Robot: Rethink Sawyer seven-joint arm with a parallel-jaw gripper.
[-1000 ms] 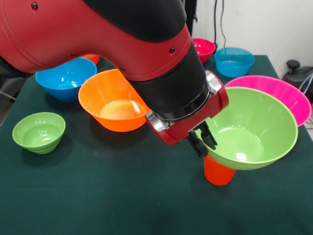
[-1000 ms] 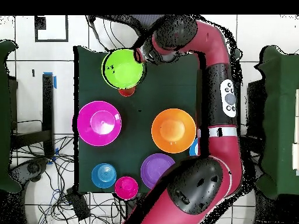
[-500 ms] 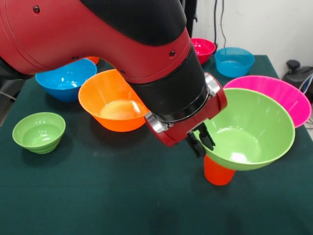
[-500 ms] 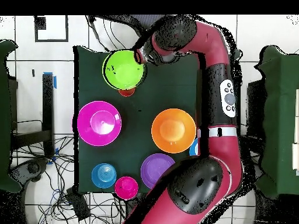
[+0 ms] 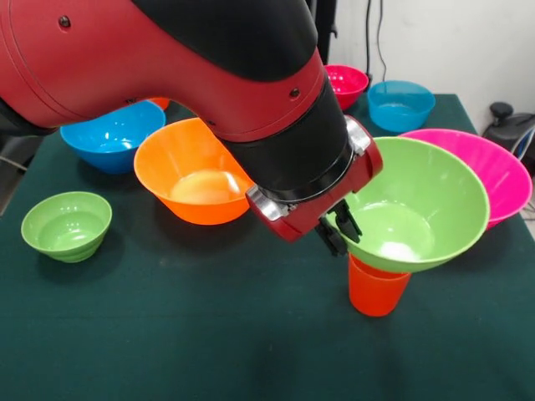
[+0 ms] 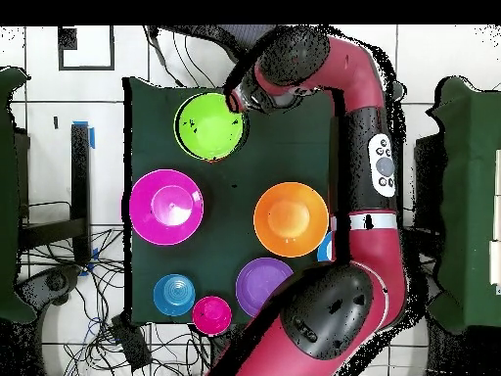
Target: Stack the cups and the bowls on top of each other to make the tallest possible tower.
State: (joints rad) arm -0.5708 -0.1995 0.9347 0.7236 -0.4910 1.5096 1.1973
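Observation:
My gripper is shut on the near rim of the medium green bowl and holds it tilted, right over the orange-red cup. The cup stands upright on the green cloth near the front, its mouth under the bowl's base. I cannot tell whether the two touch. In the overhead view the green bowl covers the cup, and the gripper sits at the bowl's rim. No pile of nested bowls shows.
The large pink bowl lies right behind the green one. The large orange bowl, medium blue bowl and small green bowl lie left. The magenta-red bowl and small blue bowl stand at the back. The purple bowl is near the base.
The gripper has carried the green bowl a little sideways, further over the cup. In the overhead view the cup is now covered.

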